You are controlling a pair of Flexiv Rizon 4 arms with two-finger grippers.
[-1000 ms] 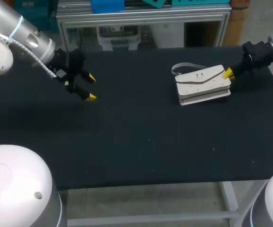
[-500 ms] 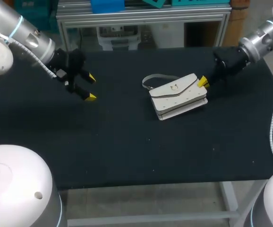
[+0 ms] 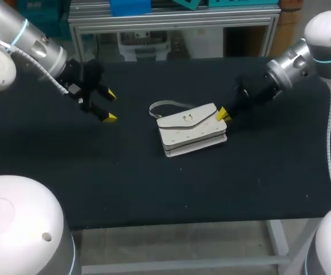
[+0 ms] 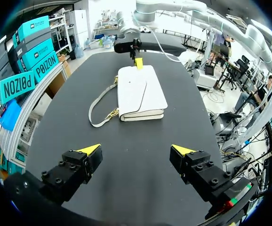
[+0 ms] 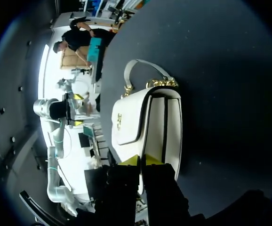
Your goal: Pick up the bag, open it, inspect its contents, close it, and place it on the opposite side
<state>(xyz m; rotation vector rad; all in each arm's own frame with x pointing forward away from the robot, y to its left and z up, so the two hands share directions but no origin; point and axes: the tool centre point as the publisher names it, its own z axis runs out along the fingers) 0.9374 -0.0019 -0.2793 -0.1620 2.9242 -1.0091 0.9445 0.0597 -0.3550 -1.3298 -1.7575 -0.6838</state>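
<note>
left gripper (image 4: 136, 150) is hovering low over the table (image 4: 126, 188), fingers standing wide apart and holding nothing. ahead of it the bag (image 4: 140, 92) is lying flat near the middle of the table, flap side up, with its strap (image 4: 98, 106) curling loose on the surface beside it. at the bag's far end the right gripper (image 4: 137, 62) is pinching down to a narrow gap on what is showing as a thin pale edge of the bag.

judgement: the step in hand is bringing the bag within reach of both arms. a pinch on one end is offering little control, so the bag is likely to swing or sag if raised quickly. it is calling for a low, slow carry. the left gripper is better placed to take the body at the near end than the loose strap.
</note>
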